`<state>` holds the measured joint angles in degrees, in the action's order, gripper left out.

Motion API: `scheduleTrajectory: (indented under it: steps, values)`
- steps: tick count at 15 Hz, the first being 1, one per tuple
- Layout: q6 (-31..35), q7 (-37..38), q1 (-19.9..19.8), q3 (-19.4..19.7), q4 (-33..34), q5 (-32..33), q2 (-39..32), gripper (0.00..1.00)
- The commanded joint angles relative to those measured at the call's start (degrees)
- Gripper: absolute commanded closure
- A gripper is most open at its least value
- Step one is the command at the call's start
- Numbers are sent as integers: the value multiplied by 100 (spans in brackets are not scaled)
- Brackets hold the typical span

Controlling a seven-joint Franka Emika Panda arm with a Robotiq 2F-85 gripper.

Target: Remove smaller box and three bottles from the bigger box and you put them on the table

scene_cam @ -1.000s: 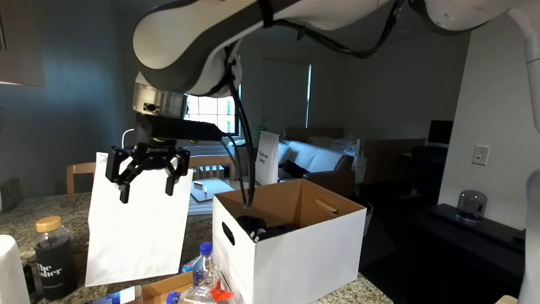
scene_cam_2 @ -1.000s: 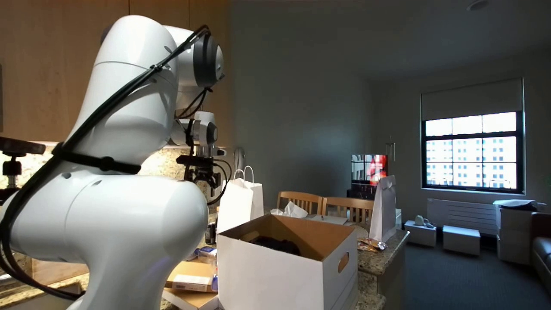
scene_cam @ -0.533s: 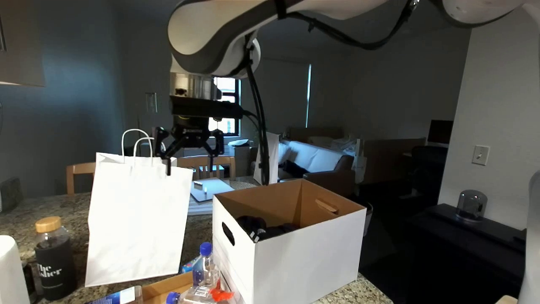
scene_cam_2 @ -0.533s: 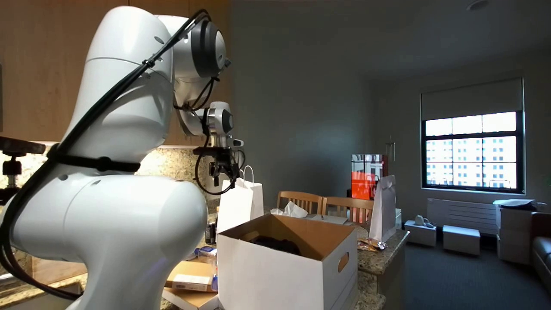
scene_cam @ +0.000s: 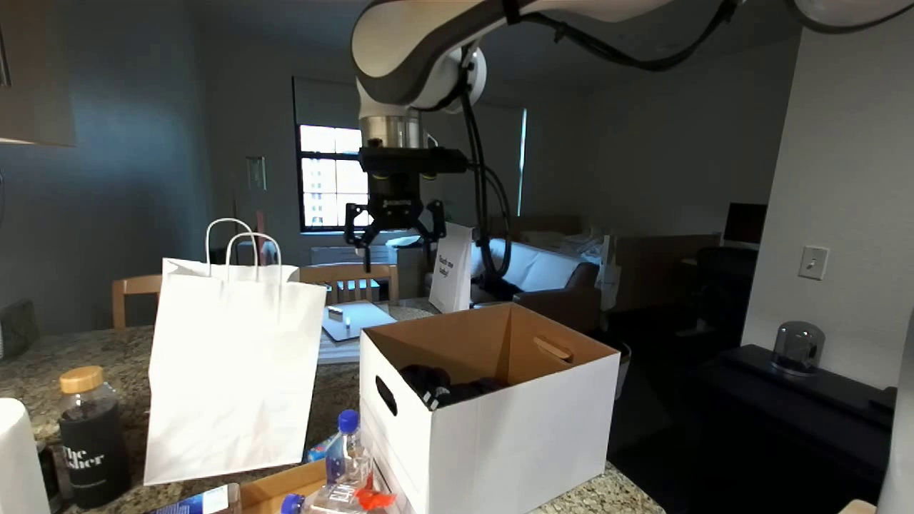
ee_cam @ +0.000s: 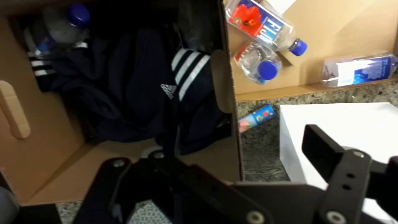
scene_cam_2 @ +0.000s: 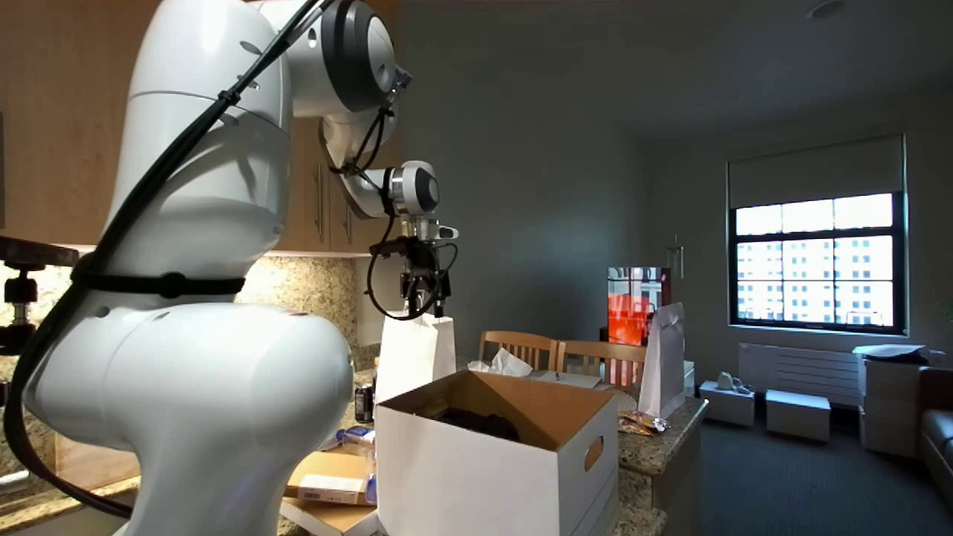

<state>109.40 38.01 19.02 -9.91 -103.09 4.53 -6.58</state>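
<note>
The bigger box [scene_cam: 518, 442], white outside and brown inside, stands open at the top; it also shows in an exterior view [scene_cam_2: 476, 476]. In the wrist view it holds a blue-capped bottle [ee_cam: 59, 29] and dark clothing [ee_cam: 130, 93]. Beside it, a brown carton [ee_cam: 348, 31] contains three bottles: a FIJI bottle [ee_cam: 261, 26], a blue-capped bottle [ee_cam: 256, 60] and one lying right [ee_cam: 359, 70]. Whether this carton is the smaller box I cannot tell. Above and behind the bigger box hangs my gripper [scene_cam: 398, 258], open, nothing between its fingers. The table appears as a speckled counter [ee_cam: 261, 155].
A tall white paper bag with handles [scene_cam: 228, 378] stands left of the bigger box. A dark jar with a wooden lid [scene_cam: 93, 442] and a white roll [scene_cam: 18, 457] are farther left. A blue tube [ee_cam: 258, 117] lies between box and bag. Another bag [scene_cam_2: 664, 365] stands behind.
In both exterior views the gripper has risen and travelled to the right, from in front of the paper bag toward the bigger box. The boxes and bottles have stayed in place.
</note>
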Motion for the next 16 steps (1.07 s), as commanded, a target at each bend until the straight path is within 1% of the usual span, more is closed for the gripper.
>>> scheduleTrajectory:
  steps: [1,6,7,12,16]
  values:
    - [-428,-167,-309,36,-414,-26,361,0]
    - [-577,-707,-673,174,-924,-37,613,0]
    - [-498,-903,-743,205,-1058,-102,711,0]
    - [56,-1514,-983,302,-1674,8,1290,0]
    - [130,-1927,-1138,382,-1848,-174,1432,0]
